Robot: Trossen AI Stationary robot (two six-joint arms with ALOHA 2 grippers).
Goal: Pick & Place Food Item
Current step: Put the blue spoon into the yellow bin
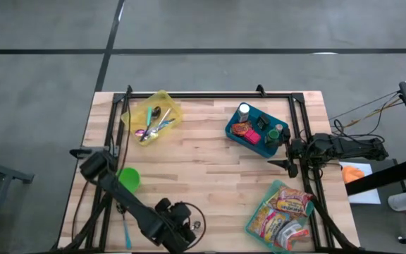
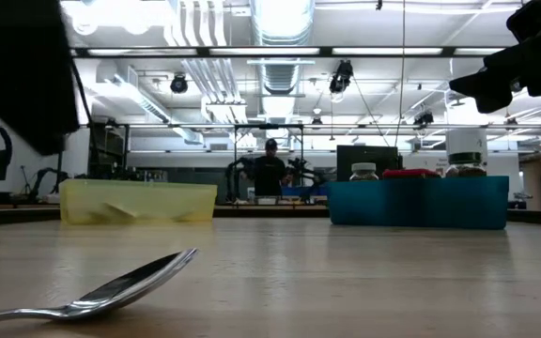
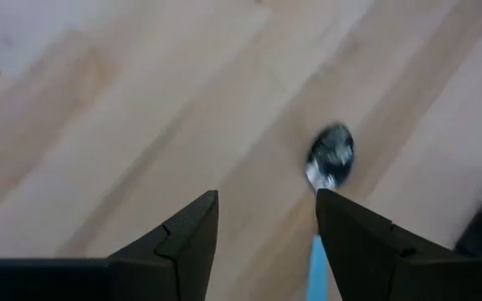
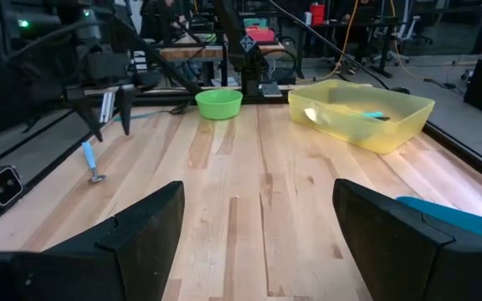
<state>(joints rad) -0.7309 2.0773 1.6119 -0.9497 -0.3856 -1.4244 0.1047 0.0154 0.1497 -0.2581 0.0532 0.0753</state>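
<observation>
At the table's near edge, the left gripper (image 3: 266,230) hangs spread over a spoon (image 3: 331,155)
Nothing is gripped; the right gripper (image 4: 258,221) waits wide and empty beside the blue bin (image 1: 256,131), placed ready for its food

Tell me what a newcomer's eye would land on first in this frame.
Probably the spoon lying on the bare wood at the table's near edge, with the left gripper open just above it. Next come the containers: a yellow bin of utensils at the far left, a blue bin of jars at the far right, and the snack packets at the near right.
</observation>
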